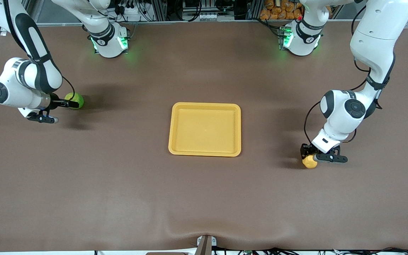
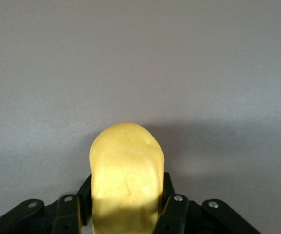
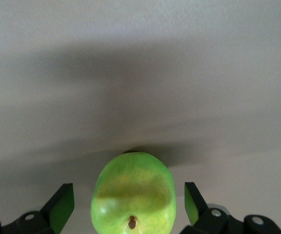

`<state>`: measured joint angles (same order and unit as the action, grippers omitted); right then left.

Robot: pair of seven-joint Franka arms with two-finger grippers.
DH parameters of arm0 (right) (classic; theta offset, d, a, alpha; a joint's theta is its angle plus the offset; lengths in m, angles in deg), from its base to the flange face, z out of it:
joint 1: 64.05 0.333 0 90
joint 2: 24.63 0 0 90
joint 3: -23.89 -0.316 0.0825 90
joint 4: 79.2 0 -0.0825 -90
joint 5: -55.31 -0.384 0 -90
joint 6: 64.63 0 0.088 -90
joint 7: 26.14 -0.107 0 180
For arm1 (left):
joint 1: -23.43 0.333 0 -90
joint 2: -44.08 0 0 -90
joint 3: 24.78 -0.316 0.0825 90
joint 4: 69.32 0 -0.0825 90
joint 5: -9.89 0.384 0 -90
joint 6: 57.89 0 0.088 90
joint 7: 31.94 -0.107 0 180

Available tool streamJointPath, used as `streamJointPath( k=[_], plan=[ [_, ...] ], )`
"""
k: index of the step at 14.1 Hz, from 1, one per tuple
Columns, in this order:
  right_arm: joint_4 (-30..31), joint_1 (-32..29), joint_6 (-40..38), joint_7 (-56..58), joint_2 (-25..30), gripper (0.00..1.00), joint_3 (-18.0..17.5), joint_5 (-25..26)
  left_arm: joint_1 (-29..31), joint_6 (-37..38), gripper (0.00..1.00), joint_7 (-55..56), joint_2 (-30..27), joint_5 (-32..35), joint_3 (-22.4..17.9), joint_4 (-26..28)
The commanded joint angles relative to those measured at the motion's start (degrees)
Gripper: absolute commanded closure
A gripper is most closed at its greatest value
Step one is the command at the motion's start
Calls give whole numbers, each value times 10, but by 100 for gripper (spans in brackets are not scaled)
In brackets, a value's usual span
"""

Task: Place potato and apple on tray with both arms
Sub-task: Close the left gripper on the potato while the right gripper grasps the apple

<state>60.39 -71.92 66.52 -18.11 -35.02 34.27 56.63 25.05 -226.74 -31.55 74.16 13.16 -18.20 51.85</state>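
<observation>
The yellow-orange tray (image 1: 204, 129) lies flat in the middle of the table with nothing on it. The green apple (image 1: 75, 100) rests on the table toward the right arm's end. My right gripper (image 1: 72, 103) is low around it, open; in the right wrist view the apple (image 3: 133, 195) sits between the fingers (image 3: 62, 207) with a gap on each side. The pale yellow potato (image 1: 309, 162) is toward the left arm's end, nearer the front camera than the tray. My left gripper (image 1: 309, 155) is shut on it; the potato (image 2: 126, 175) is pinched between both fingers (image 2: 175, 207).
The brown table mat (image 1: 204, 198) has a wide bare area around the tray. The two green-lit arm bases (image 1: 110, 40) stand along the table's edge farthest from the front camera. A small bracket (image 1: 205, 244) sits at the edge nearest that camera.
</observation>
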Motion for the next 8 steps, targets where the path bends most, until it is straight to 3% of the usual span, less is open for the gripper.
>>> streamJointPath(
  k=[1, 5, 6, 7, 8],
  plan=[
    [26, -16, 17, 5, 13, 0, -8, 9, -17, 54, 100, 29, -34, 9, -4, -8],
    [38, -24, 32, 5, 8, 0, -8, 8, -57, 216, 100, 92, -68, 40, -8, -62],
    [47, -23, 49, 5, 9, 7, -8, 8, -64, 244, 100, 130, -75, 73, -6, -70],
    [52, -23, 60, 7, 9, 27, -8, 8, -79, 271, 100, 173, -79, 113, -3, -79],
    [53, -23, 59, 8, 9, 59, -9, 8, -101, 311, 100, 211, -79, 142, -2, -97]
  ],
)
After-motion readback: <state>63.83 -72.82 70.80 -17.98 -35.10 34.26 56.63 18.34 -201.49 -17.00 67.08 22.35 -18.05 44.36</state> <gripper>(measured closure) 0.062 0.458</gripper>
